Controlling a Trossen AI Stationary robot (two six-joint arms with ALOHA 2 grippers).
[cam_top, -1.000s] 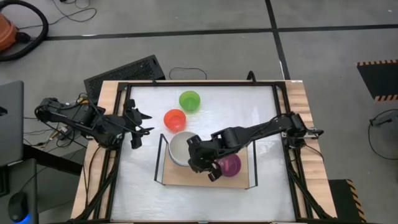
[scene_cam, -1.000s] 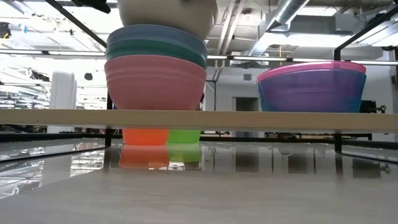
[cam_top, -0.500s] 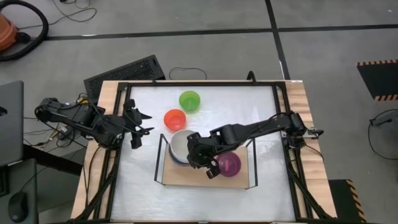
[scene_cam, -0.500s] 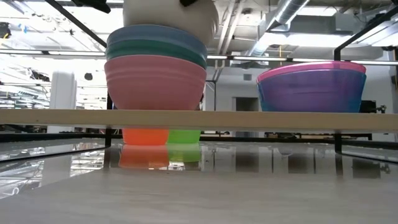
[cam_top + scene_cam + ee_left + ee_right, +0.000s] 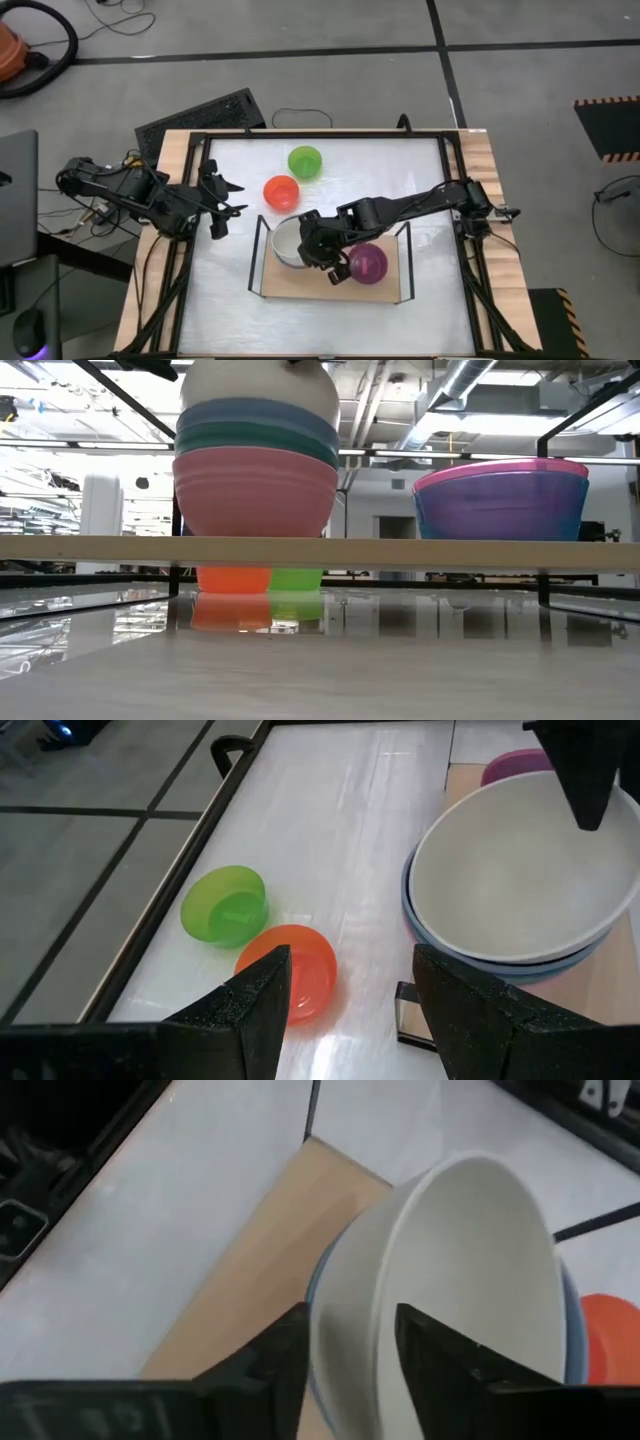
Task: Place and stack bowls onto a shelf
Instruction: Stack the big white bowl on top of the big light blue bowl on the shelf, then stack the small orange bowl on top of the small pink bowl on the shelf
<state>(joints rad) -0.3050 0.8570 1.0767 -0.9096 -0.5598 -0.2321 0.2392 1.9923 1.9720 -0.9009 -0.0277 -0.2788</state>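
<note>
The right gripper [image 5: 312, 243] is reaching over the left half of the shelf [image 5: 300, 283], its two fingers [image 5: 280, 1355] straddling the rim of the white bowl [image 5: 288, 240], one finger inside and one outside, opening around the wall. From the low camera that white bowl [image 5: 258, 390] is sitting as the top of a stack: under it a blue bowl [image 5: 258, 412], then a teal bowl [image 5: 258, 436], then a pink bowl [image 5: 255, 490] resting on the shelf board [image 5: 400, 552]. The white bowl is looking nested down into the blue one, with only its rounded upper part showing above.

To the right on the same board a purple bowl [image 5: 368, 263] is standing apart from the stack; from the low view it is really two, a pink-rimmed one nested in a purple-blue one [image 5: 500, 500].

Off the shelf, on the white tabletop [image 5: 420, 180], an orange-red bowl [image 5: 282, 192] is lying just beyond the shelf's left wire frame, and a green bowl [image 5: 305, 161] is sitting near it, farther toward the table's back edge. The two are close but not touching.

The left gripper [image 5: 220, 205] is waiting at the table's left side, well apart from the shelf, its fingers [image 5: 255, 1010] spread open and holding nothing, pointed toward the orange-red and green bowls.
</note>
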